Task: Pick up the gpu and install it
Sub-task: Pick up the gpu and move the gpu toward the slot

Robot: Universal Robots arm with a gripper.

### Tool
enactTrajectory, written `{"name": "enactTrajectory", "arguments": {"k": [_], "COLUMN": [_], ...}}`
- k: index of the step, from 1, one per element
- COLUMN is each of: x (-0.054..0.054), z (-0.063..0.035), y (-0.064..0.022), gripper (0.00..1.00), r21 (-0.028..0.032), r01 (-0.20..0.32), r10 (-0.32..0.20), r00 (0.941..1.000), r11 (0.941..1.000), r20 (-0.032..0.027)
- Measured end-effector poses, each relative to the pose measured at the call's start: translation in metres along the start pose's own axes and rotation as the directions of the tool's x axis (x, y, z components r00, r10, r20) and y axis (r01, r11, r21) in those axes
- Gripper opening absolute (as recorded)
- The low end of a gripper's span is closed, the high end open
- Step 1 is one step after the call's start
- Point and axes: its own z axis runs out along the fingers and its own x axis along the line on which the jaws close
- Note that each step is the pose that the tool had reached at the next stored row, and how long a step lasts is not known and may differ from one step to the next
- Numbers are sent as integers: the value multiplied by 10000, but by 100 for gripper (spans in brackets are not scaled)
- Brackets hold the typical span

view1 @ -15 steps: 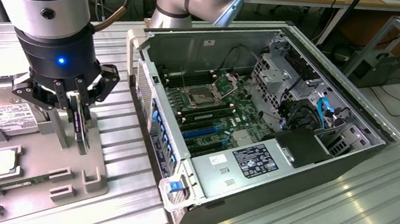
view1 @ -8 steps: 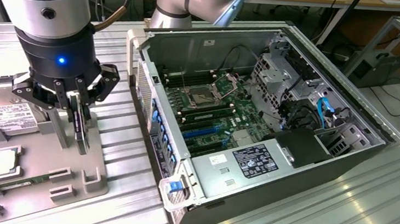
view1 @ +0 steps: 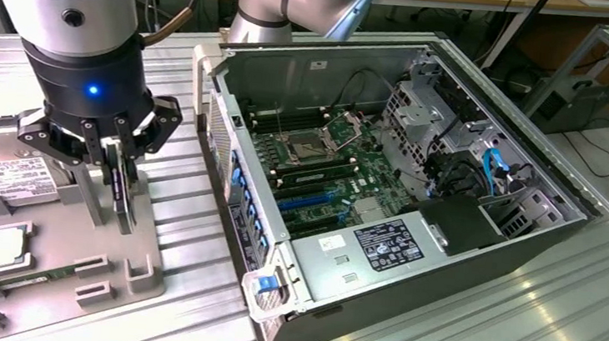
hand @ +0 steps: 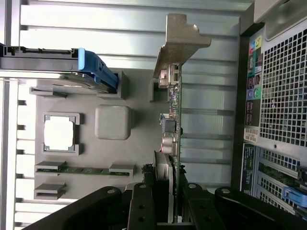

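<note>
The gpu point(view1: 124, 197) hangs on edge from my gripper above the grey parts holder point(view1: 65, 241), at the exterior view's left. My gripper point(view1: 114, 167) reaches down over its top edge, one finger on each flat side, shut on the card. In the wrist view the gpu point(hand: 174, 112) runs away from my gripper point(hand: 169, 203). Its green board edge, its connectors and its silver end bracket point(hand: 178, 45) show there. The fingers point(hand: 143, 201) press against the heatsink side. The open computer case point(view1: 489, 113) lies to the exterior view's right, with its motherboard point(view1: 317, 159) and blue-edged slots point(view1: 302, 200) exposed.
On the holder point(hand: 112, 143) sit a hard drive point(view1: 8, 171) with a white label, a square processor point(hand: 58, 133) and a narrow memory stick point(hand: 86, 170). The case's perforated rear panel point(hand: 283, 86) is close beside the card. The ribbed metal table point(view1: 513, 325) extends around the case.
</note>
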Motion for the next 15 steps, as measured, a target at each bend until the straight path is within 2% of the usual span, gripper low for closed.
{"name": "enactTrajectory", "arguments": {"k": [15], "x": [-1], "z": [-189], "y": [8], "gripper": [27], "r21": [-2], "r01": [0], "r10": [0], "r00": [10000], "r11": [10000], "r20": [1]}}
